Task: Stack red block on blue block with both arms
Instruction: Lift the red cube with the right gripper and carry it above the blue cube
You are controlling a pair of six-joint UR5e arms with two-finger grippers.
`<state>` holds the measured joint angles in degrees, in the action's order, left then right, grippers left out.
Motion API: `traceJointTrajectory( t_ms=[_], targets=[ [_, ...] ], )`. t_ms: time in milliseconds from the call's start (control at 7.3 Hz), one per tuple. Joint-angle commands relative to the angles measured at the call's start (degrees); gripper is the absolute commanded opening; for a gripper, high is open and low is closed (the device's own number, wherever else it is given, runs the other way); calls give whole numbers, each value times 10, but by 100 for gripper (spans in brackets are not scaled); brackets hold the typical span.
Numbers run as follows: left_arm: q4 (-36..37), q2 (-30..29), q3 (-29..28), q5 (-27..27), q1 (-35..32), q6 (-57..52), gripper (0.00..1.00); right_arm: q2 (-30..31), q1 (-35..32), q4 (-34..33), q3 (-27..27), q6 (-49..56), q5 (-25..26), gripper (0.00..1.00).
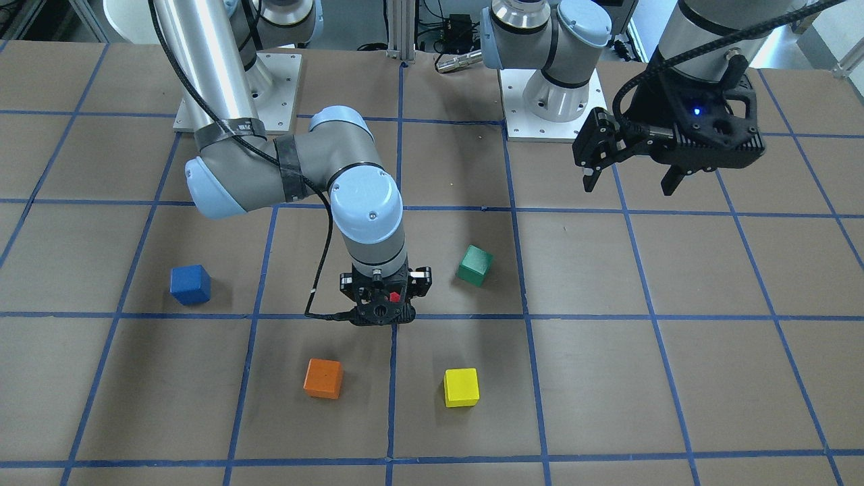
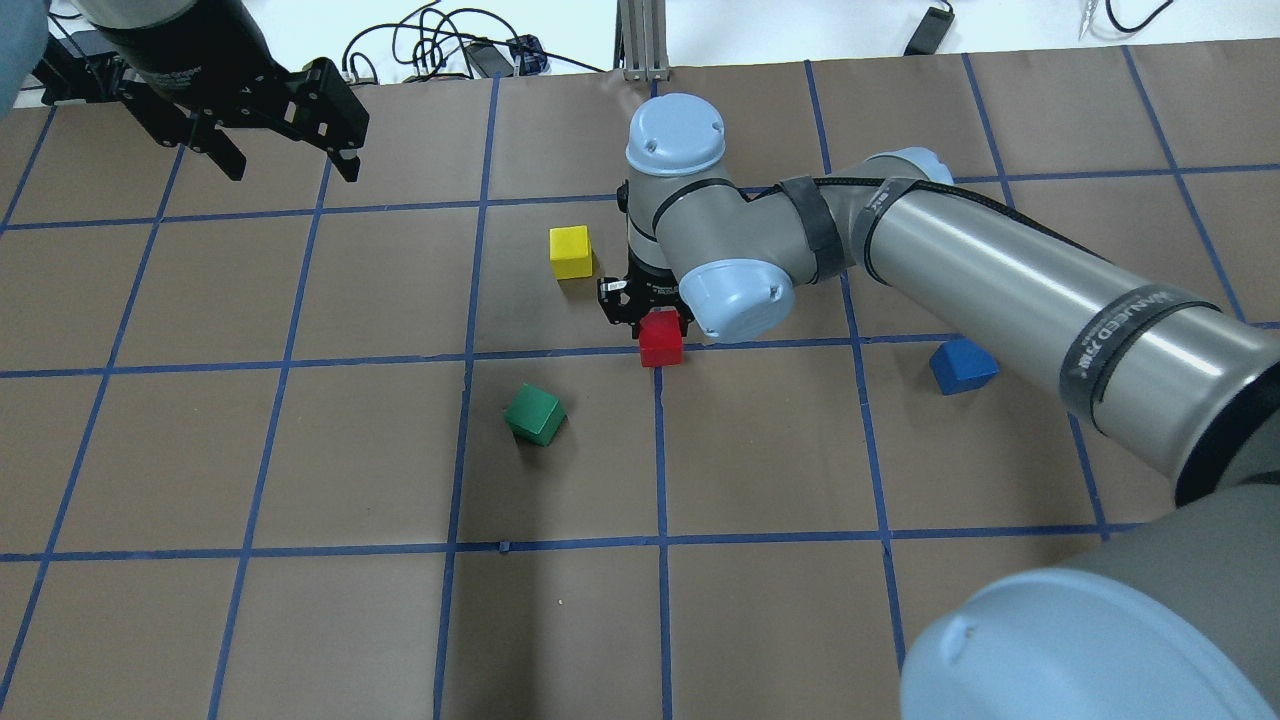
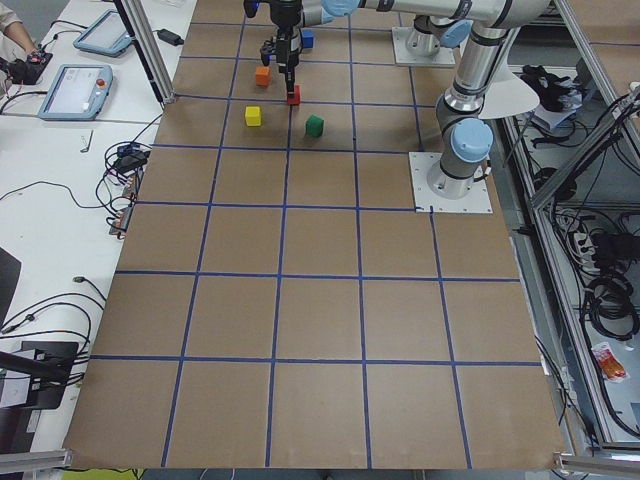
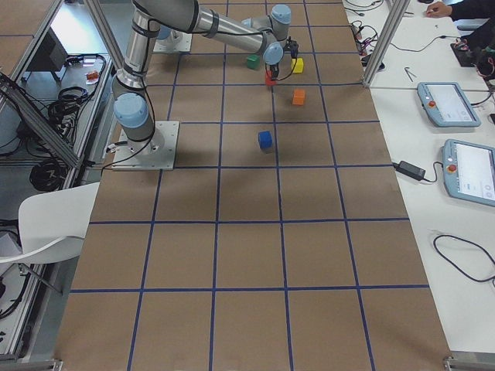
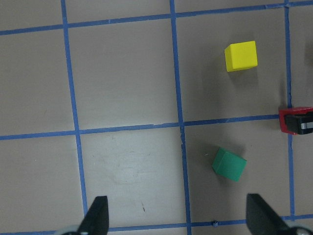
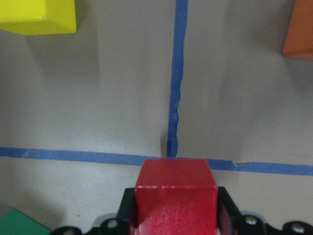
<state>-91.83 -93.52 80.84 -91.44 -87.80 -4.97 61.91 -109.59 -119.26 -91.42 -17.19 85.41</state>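
The red block (image 2: 660, 340) sits between the jaws of my right gripper (image 2: 655, 312), which is shut on it at the crossing of two blue tape lines near the table's middle. The right wrist view shows the red block (image 6: 176, 196) clamped on both sides, low over the table; I cannot tell whether it touches. The blue block (image 2: 962, 366) lies alone to the right, just beside the right arm; it also shows in the front view (image 1: 190, 284). My left gripper (image 2: 292, 170) is open and empty, high over the far left of the table.
A green cube (image 2: 535, 414) lies near the red block on the robot's side. A yellow cube (image 2: 570, 251) and an orange cube (image 1: 323, 378) lie just beyond it. The right arm's forearm (image 2: 1000, 270) stretches over the table's right half.
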Motion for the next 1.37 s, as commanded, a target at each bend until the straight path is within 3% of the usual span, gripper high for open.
traceJointTrajectory(
  t_ms=[0, 411, 685, 959, 1233],
  targets=[
    [-7, -1, -2, -1, 0, 18, 100, 42, 44, 96, 39, 8, 1, 0],
    [-20, 0, -2, 0, -1, 17, 100, 141, 183, 252, 61, 72, 3, 0],
    [-20, 1, -2, 3, -1, 17, 100, 165, 281, 316, 47, 203, 14, 0],
    [-15, 3, -2, 3, -4, 16, 100, 169, 314, 292, 6, 259, 40, 0],
    [-19, 8, 9, 3, -6, 16, 100, 170, 315, 184, -62, 290, 49, 0]
  ],
)
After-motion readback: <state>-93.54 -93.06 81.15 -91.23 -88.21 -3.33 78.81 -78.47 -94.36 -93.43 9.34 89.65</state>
